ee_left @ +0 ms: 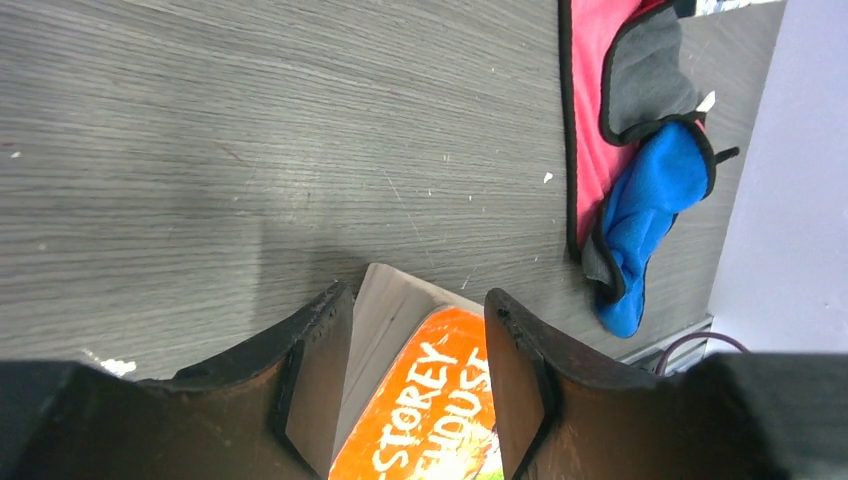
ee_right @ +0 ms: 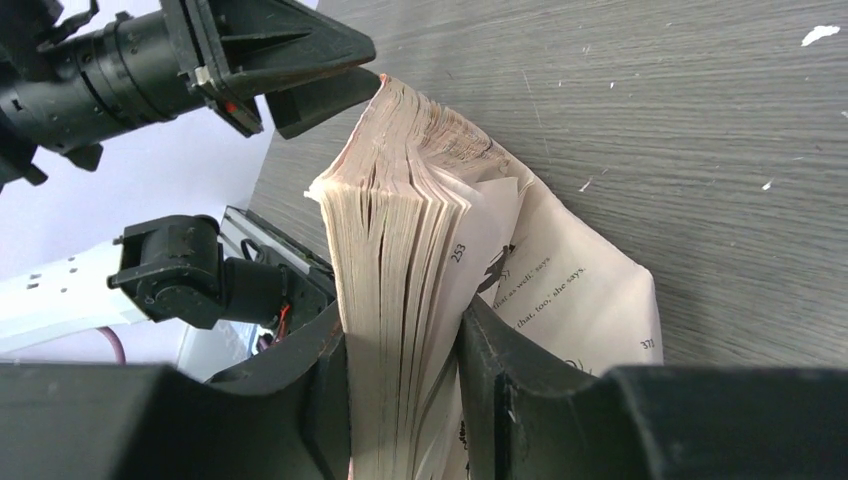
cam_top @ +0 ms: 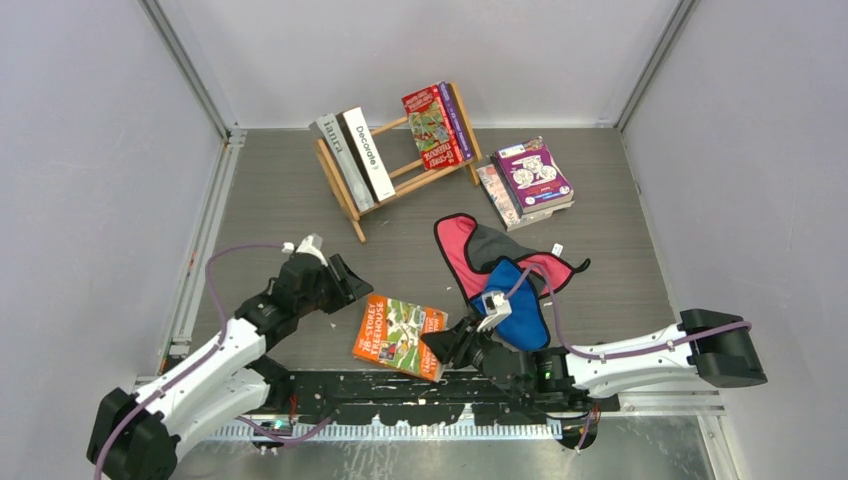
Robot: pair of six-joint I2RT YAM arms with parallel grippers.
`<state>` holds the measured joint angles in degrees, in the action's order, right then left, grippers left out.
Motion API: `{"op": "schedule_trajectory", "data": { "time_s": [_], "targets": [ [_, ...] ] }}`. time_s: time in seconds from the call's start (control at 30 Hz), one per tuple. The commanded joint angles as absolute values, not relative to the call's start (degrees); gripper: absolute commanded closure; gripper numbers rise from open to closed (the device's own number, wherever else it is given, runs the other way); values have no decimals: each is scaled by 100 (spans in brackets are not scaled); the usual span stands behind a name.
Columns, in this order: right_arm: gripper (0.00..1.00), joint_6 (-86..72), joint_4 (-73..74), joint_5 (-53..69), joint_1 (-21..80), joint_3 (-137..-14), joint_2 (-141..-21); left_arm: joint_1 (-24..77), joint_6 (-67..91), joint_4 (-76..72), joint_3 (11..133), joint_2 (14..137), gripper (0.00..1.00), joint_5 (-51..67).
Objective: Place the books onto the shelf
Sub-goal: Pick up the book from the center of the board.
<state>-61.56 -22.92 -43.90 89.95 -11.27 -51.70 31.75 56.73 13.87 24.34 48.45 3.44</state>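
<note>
Pinching page block of orange paperback book [cam_top: 400,335], 6 o'clock, in right fingers [ee_right: 497,372], with left fingers [ee_left: 318,388] parted astride corner. Next: lift, carry to light-wood slatted shelf [cam_top: 341,195], 12 o'clock.

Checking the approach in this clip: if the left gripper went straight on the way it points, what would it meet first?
The orange book: its corner lies between the open fingers of the left gripper, with nothing else ahead of it. How deep the gap is, the picture does not settle.
</note>
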Motion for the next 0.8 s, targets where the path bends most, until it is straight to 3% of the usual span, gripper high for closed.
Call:
{"op": "schedule_trajectory", "data": {
  "time_s": [0.0,0.77],
  "targets": [
    [99,-6065,-2839,-4835,9037,-1437,-4931,3146,5902,1783,2343,4246,48,-129],
    [99,-5072,-4942,-5891,8799,-1588,-5774,3145,6625,2369,2039,2831,46,700]
  ]
}}
